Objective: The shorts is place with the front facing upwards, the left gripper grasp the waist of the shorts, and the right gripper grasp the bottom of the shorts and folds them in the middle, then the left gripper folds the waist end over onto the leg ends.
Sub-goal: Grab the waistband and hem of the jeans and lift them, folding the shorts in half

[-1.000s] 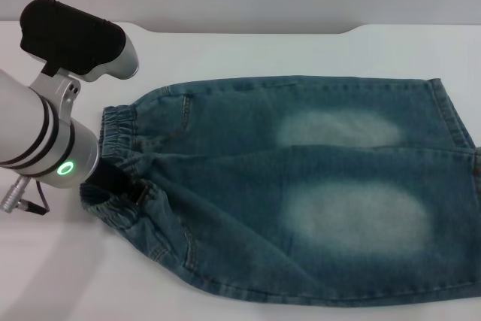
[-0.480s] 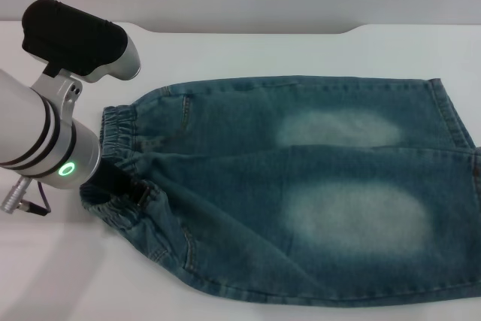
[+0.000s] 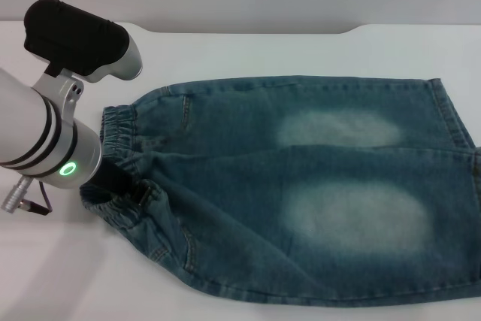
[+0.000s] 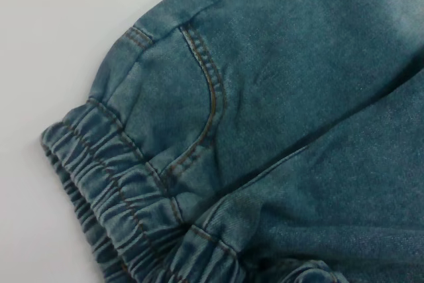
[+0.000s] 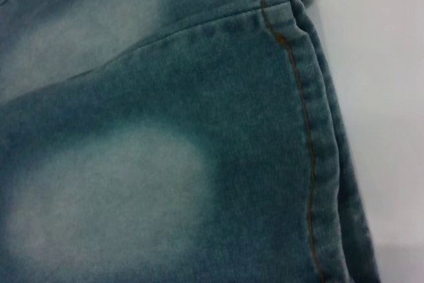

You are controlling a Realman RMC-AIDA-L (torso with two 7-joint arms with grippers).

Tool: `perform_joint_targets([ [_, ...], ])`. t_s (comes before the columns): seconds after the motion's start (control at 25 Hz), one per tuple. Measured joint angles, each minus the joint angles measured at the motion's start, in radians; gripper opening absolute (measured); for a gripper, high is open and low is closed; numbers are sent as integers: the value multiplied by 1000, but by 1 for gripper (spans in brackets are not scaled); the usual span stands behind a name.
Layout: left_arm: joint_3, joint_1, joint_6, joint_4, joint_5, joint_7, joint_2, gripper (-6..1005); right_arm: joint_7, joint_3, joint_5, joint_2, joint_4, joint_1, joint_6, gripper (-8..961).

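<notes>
One pair of shorts point(image 3: 301, 193) lies flat on your white table point(image 3: 248, 50), front up, the gathered waist end point(image 3: 116, 167) toward your left arm and the leg ends point(image 5: 311, 130) running toward the right side. Bare table borders the shorts beyond and beside the waist. Your left gripper point(image 3: 120, 178) reaches into the waistband; you cannot tell whether its fingers are clenched.

No readable text, label, brand, number or sign shows anywhere: the shorts point(image 3: 301, 193) bear only plain stitching and faded patches, and the arm carries none either
</notes>
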Motion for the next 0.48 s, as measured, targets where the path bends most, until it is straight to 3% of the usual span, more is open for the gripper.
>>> perform_joint_targets([
  [0.48,2,-1,0,2,0,3,0,85,-4,4,-4,-1,-16,8,-11,768],
])
